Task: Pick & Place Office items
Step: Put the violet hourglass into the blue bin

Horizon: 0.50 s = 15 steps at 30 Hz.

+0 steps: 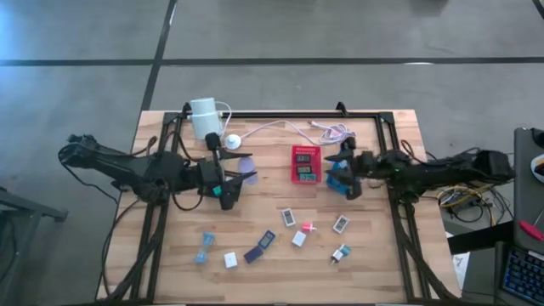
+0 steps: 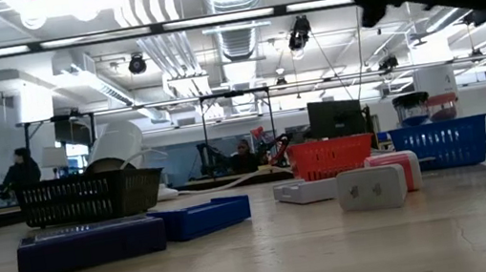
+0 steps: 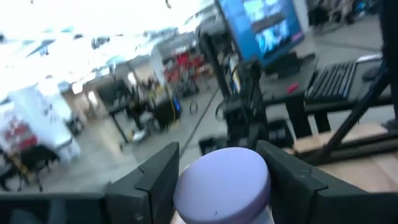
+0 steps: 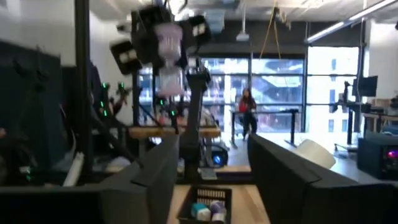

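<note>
My left gripper (image 1: 231,174) stands above the table's left middle, level and pointing toward the right edge, shut on a pale purple item (image 3: 222,183). The same item (image 4: 168,43) shows across the table in the right wrist view. My right gripper (image 1: 342,174) hovers open over the blue tray (image 1: 334,180) with nothing between its fingers (image 4: 155,180). Beside it, the red tray (image 1: 306,164) holds a few small pieces. Several small office items lie flat on the near half of the table, among them a white one (image 1: 299,239) and a teal one (image 1: 204,248). My left gripper pinches the pale purple item between its two fingers (image 3: 155,183), one on either side of it. The fingers are level and come from the table's left. The item's rounded end (image 3: 224,174) sticks out past the fingertips, and it is lifted clear of the table.
A white cylinder (image 1: 204,117) with a round puck (image 1: 231,140) and a white cable (image 1: 289,127) stands at the far left. A black basket (image 2: 88,196) sits near the left arm. People show in the room beyond the table.
</note>
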{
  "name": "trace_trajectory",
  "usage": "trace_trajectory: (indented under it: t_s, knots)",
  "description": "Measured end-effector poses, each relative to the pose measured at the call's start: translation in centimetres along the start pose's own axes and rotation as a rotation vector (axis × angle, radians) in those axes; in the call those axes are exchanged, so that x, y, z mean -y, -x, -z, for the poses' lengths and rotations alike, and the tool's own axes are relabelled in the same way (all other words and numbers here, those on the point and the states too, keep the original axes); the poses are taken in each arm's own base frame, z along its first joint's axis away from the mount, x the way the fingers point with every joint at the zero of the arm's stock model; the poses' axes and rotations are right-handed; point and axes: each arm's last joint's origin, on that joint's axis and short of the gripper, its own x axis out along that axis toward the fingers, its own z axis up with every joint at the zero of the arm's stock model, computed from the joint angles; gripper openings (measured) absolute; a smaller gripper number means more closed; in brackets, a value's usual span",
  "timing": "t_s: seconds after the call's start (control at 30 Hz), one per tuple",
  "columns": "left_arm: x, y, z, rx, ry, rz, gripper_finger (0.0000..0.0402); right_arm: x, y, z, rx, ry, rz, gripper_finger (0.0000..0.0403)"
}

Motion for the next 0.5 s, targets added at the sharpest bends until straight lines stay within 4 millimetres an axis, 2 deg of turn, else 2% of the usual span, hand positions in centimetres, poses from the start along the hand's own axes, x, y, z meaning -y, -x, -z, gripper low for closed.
trace_trajectory:
  t_s: [0.17,0.33,0.5]
  knots:
    - [-1.1,-0.8,0.1,0.058,0.01,0.004,0.0194,0.2,-4.0,0.5,-0.063,0.055,-0.12,0.0237]
    - [-2.4,-1.5,0.7,0.075,0.052,0.027,0.0194,0.7,-7.2,0.7,-0.075,0.094,-0.119,0.0266]
    - [-3.0,-2.1,0.4,0.176,0.07,0.019,0.0194,1.1,-10.0,0.1,-0.041,0.107,-0.119,0.0282]
